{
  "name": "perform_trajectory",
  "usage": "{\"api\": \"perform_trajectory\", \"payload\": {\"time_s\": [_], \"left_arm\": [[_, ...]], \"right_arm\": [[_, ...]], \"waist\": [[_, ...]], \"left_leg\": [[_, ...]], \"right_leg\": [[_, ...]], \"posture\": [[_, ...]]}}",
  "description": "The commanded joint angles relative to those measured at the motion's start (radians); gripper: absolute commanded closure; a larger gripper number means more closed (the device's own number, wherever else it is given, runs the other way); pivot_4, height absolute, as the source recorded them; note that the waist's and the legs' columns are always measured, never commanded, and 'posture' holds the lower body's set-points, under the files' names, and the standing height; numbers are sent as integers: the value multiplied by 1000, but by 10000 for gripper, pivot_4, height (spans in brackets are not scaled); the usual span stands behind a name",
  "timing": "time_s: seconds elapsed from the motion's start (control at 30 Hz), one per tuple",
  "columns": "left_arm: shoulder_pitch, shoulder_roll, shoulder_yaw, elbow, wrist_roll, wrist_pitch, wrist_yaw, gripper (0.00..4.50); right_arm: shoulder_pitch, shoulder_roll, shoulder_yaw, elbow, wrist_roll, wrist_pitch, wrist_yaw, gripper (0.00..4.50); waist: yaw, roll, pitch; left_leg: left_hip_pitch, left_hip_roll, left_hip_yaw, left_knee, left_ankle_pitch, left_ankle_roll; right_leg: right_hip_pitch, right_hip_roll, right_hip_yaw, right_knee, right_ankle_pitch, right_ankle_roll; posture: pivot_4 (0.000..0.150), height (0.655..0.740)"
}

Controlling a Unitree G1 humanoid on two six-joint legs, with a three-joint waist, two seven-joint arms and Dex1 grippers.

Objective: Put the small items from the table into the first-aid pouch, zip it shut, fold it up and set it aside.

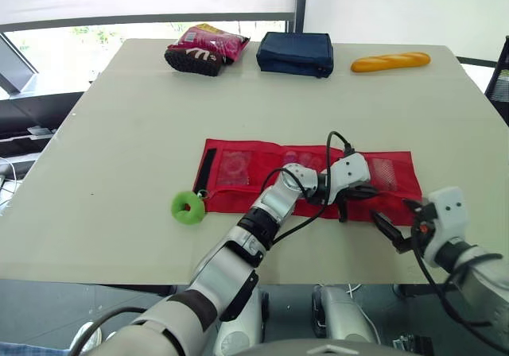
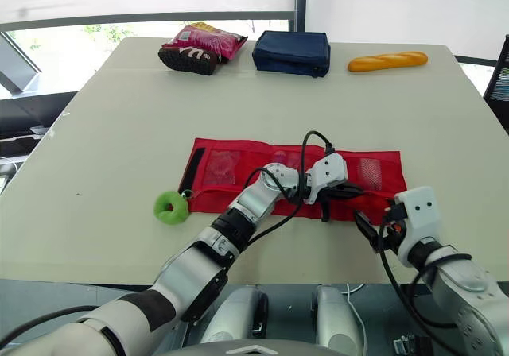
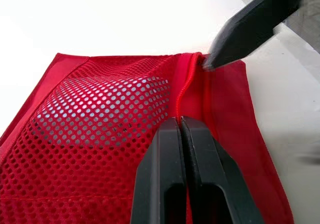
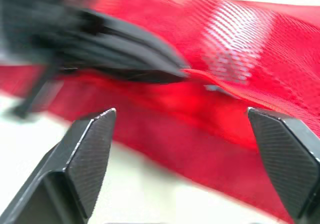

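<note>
The red first-aid pouch (image 1: 238,199) lies unfolded flat on the table, its mesh pockets (image 3: 100,109) facing up with pale items inside. My left gripper (image 1: 370,191) rests on the pouch's near right part, shut on the zipper pull along the red zipper line (image 3: 186,84). My right gripper (image 1: 398,221) stands open at the pouch's near right corner, its fingertips (image 3: 225,51) touching nothing. A green ring (image 1: 188,207) lies on the table at the pouch's near left corner.
Along the far edge sit a pink snack bag (image 1: 205,48), a navy blue case (image 1: 295,52) and a yellow baguette (image 1: 390,61). The table's near edge (image 1: 318,280) runs just below both grippers.
</note>
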Motion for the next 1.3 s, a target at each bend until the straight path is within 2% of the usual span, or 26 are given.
{"api": "perform_trajectory", "payload": {"time_s": [0.03,0.1,0.17,0.23,0.27,0.3,0.37,0.4,0.43,0.5,0.53,0.6,0.73,0.9,0.97,1.17,1.3], "left_arm": [[-24,-33,15,-1,-15,-20,9,45000],[-29,-44,36,1,-31,-8,22,45000],[-30,-47,58,-12,-50,1,23,38847],[-24,-44,79,-41,-73,16,11,35980],[-23,-42,84,-48,-78,21,8,29441],[-7,-21,85,-99,-93,17,-23,27062],[28,24,91,-219,-137,46,-87,16743],[49,57,95,-296,-168,78,-127,14281],[67,85,96,-356,-192,108,-156,9167],[105,165,96,-478,-237,171,-214,2083],[125,218,102,-541,-262,209,-244,613],[163,333,115,-651,-306,262,-308,613],[246,582,194,-831,-434,379,-442,0],[315,785,324,-926,-525,439,-482,0],[340,845,369,-955,-555,460,-482,0],[384,939,479,-1017,-618,501,-433,0],[407,968,526,-1056,-671,545,-402,0]], "right_arm": [[66,6,-171,-25,65,-44,35,417],[99,8,-222,13,48,-41,20,417],[108,17,-238,54,32,-33,0,0],[92,36,-235,106,10,-39,-27,0],[87,40,-233,119,4,-41,-33,0],[82,44,-211,139,-7,-47,-26,0],[68,59,-178,172,-20,-57,-18,0],[58,70,-165,189,-22,-61,-17,0],[51,76,-156,202,-23,-65,-13,0],[40,76,-132,227,-33,-76,5,0],[34,75,-115,236,-35,-78,15,0],[12,71,-83,253,-44,-79,26,0],[-52,66,-42,298,-54,-81,40,19822],[-97,47,-60,358,-62,-93,65,44487],[-104,39,-78,380,-59,-101,80,44487],[-112,-13,-175,504,-80,-129,101,44487],[-148,-94,-241,691,-185,-175,51,44487]], "waist": [[3,0,0],[3,0,0],[2,0,0],[0,0,0],[-1,0,0],[-2,0,0],[-3,0,0],[-5,0,0],[-9,1,0],[-14,2,-1],[-15,2,-1],[-21,3,-1],[-27,4,-1],[-21,3,-1],[-23,3,-1],[-18,3,-1],[-17,3,-1]], "left_leg": [[0,0,0,0,0,0],[0,0,0,0,0,0],[0,0,1,0,0,0],[0,0,0,0,0,0],[0,0,1,0,0,0],[0,0,1,0,0,0],[0,1,1,0,0,0],[0,1,1,0,0,0],[0,2,2,0,0,0],[0,2,2,0,0,0],[0,2,1,0,0,0],[1,2,1,0,0,0],[2,3,-2,-1,0,0],[1,3,-3,-1,0,0],[1,3,-3,-1,0,0],[1,2,-1,-1,0,0],[1,1,2,-1,0,0]], "right_leg": [[0,0,0,0,0,0],[0,0,0,0,0,0],[0,-1,1,-1,0,0],[0,0,0,0,0,0],[0,0,0,0,0,0],[0,0,0,0,0,0],[-1,0,1,0,0,0],[0,0,1,0,0,0],[-1,1,1,0,0,0],[-1,1,1,0,0,-1],[-1,1,1,0,0,-1],[-1,1,1,1,0,-1],[-1,1,2,1,-2,-4],[0,1,1,1,-3,-4],[-1,1,2,0,-3,-4],[0,0,2,0,-3,-4],[0,0,1,0,-3,-4]], "posture": [[1500,7134],[1500,7134],[1500,7134],[1500,7134],[1500,7134],[1500,7134],[1500,7134],[1500,7134],[1500,7134],[1500,7134],[1500,7134],[1500,7134],[1500,7134],[1500,7134],[1500,7134],[1500,7134],[1500,7134]]}}
